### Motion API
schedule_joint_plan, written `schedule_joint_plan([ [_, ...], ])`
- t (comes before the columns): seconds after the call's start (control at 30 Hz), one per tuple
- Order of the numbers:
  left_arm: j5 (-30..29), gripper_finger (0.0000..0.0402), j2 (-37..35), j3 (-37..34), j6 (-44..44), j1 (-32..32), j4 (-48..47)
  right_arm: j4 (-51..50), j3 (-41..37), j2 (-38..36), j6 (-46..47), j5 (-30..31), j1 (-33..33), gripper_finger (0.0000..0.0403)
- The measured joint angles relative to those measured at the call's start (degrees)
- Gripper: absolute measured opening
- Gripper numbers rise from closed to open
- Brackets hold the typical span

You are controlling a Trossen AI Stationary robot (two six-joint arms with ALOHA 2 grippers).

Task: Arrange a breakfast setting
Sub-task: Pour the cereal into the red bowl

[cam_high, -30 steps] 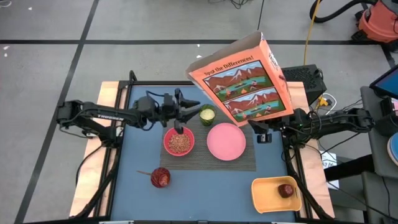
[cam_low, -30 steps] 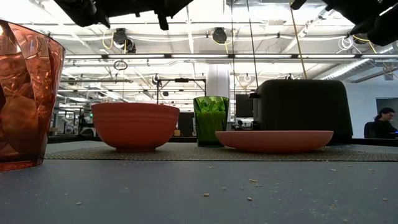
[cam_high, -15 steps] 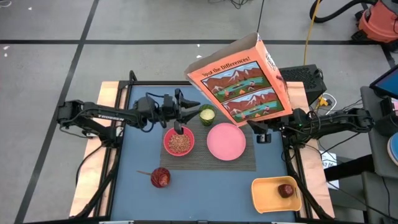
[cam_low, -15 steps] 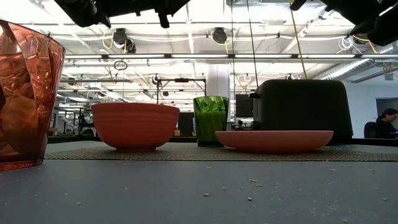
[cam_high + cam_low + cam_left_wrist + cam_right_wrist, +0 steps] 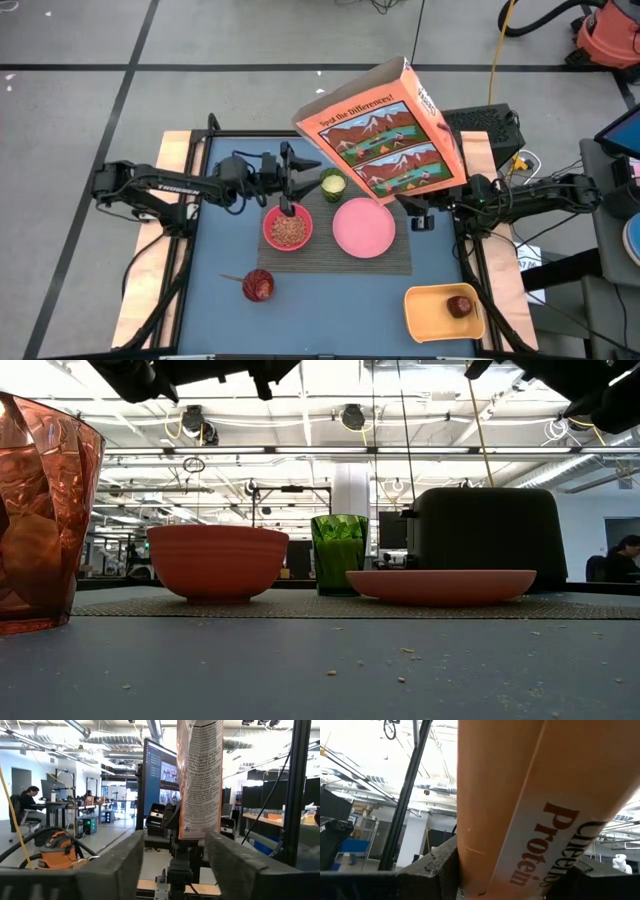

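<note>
cereal box (image 5: 385, 130) pinched in my right claw (image 5: 424, 213), tilted above worktop's far edge; left claw (image 5: 290, 172) spread over pink-red bowl (image 5: 287, 229).

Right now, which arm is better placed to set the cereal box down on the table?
The right arm. Its gripper already holds the cereal box raised and tilted above the pink plate. The left gripper hovers over the bowl, holding nothing.
</note>
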Motion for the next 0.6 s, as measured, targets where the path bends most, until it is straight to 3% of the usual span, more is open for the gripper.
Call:
schedule_joint_plan([
  [0.13,-0.09,0.0288,1.72,0.00,-0.96,-0.36,2.64,0.01,0.00,0.00,0.00,0.00,0.00,0.0208],
  [0.27,-0.13,0.0330,7.95,0.00,-1.70,-2.11,12.90,0.04,0.00,0.00,0.00,0.00,0.00,0.0208],
  [0.43,-1.96,0.0353,15.76,1.54,-1.42,-3.23,24.00,0.08,0.00,0.00,0.00,-0.01,0.00,0.0208],
  [0.6,-2.84,0.0356,22.08,10.55,-2.34,-3.99,22.36,0.04,0.00,0.00,0.00,-0.04,0.00,0.0208],
])
